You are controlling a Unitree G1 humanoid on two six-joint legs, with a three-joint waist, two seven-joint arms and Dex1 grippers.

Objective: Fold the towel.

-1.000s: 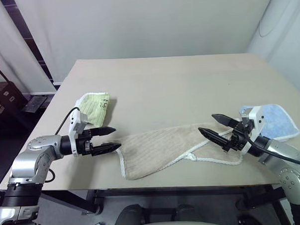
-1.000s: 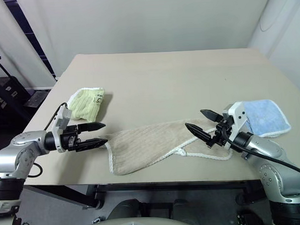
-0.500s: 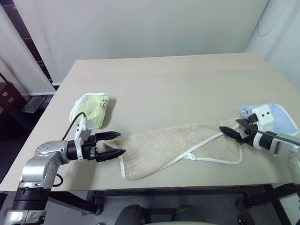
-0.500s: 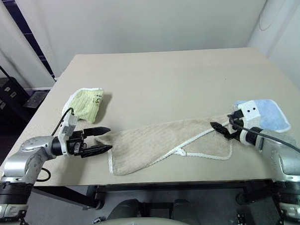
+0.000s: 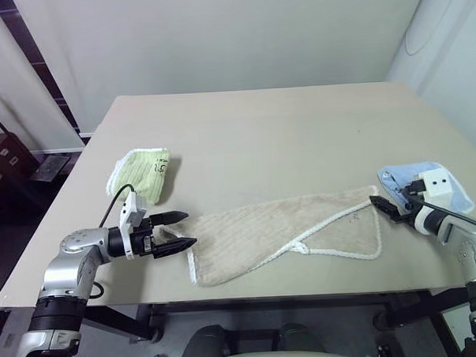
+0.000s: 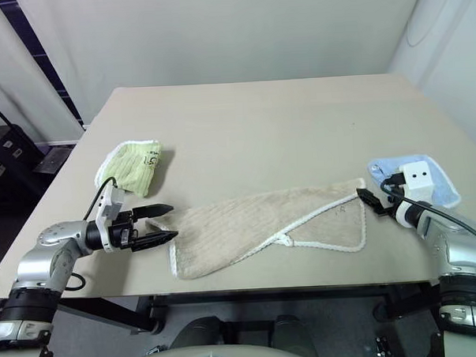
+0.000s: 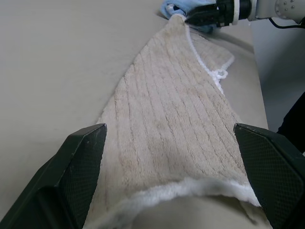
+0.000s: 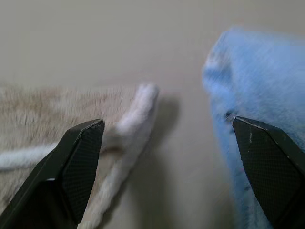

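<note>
Because the towel (image 5: 287, 228) is soft, light and floppy, grab its white-edged corners; the left claw (image 5: 175, 232) and right claw (image 5: 380, 205) both wait wide open.

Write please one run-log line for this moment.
towel: partly folded | left gripper: open, at towel's left end | right gripper: open, at towel's right corner | grasp: none

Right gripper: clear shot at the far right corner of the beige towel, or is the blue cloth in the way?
Probably yes. The right gripper is open and the towel corner lies just ahead between its fingers; the blue cloth sits beside, apart from the corner.
</note>
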